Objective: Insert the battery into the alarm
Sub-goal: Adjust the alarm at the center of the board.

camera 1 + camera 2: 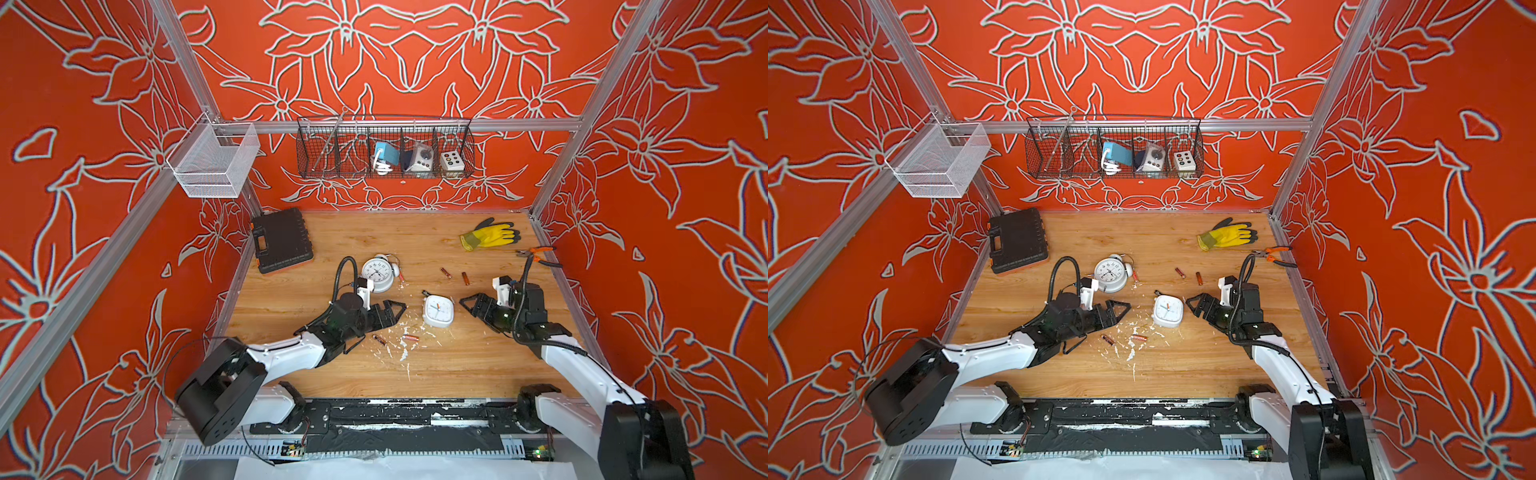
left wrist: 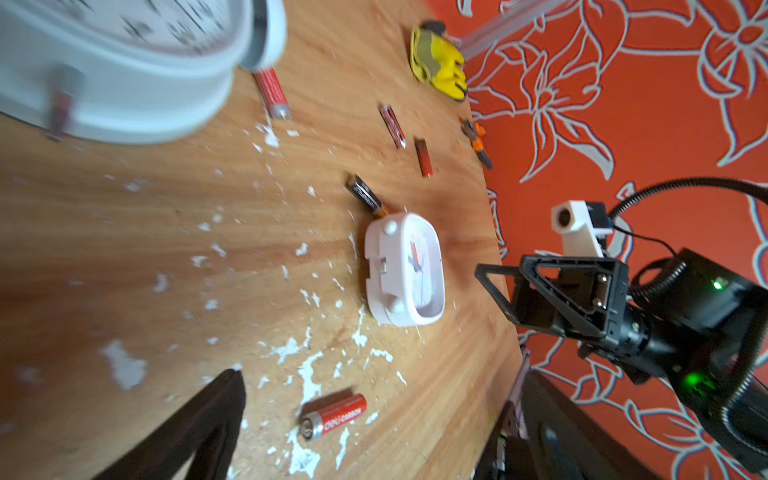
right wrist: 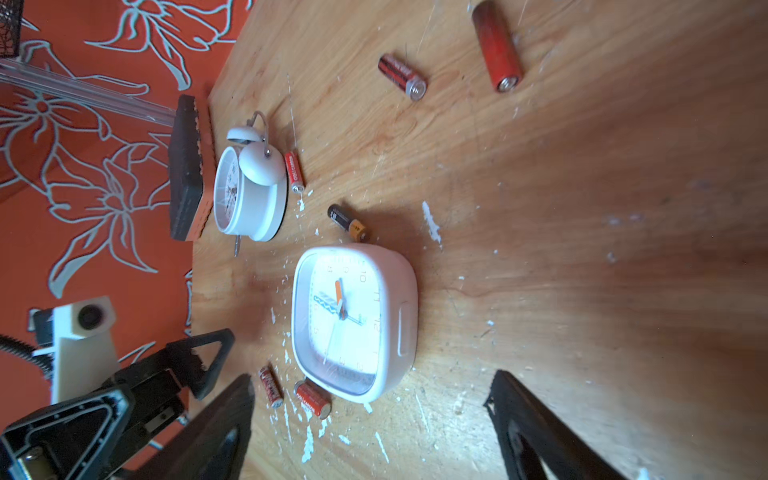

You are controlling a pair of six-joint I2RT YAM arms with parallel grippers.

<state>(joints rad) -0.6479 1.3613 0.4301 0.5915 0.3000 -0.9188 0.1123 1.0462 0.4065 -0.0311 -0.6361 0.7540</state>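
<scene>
**Empty grippers flank a face-up alarm**

From where I stand, the job looks barely begun. The square alarm clock (image 1: 438, 311) lies dial-up in the middle of the table (image 1: 457, 365), between the left gripper (image 1: 400, 315) and the right gripper (image 1: 467, 309). Each points at it from its own side with jaws spread wide, touching nothing and holding nothing.

No battery is in hand. The nearest are a black-and-gold battery (image 3: 348, 222) just beside the clock's far corner, possibly touching it, and a red battery (image 2: 334, 417) in front of the clock, near the left gripper. Other batteries (image 1: 446, 272) lie loose further back, one of them beside the round twin-bell clock (image 1: 377, 272).

I take this for the reaching stage. No battery bay shows on the dial side, so it is probably underneath. The next move would call for one arm to turn or tip the clock and steady it while the other takes a battery by its barrel. The cells are round and would roll if nudged.

The red battery's sleeve reads "deli CARBON" in white. On the dial, 10, 11 and 12 read clearly in the right wrist view, beside an orange hand. The black-and-gold label is too small to read.
</scene>
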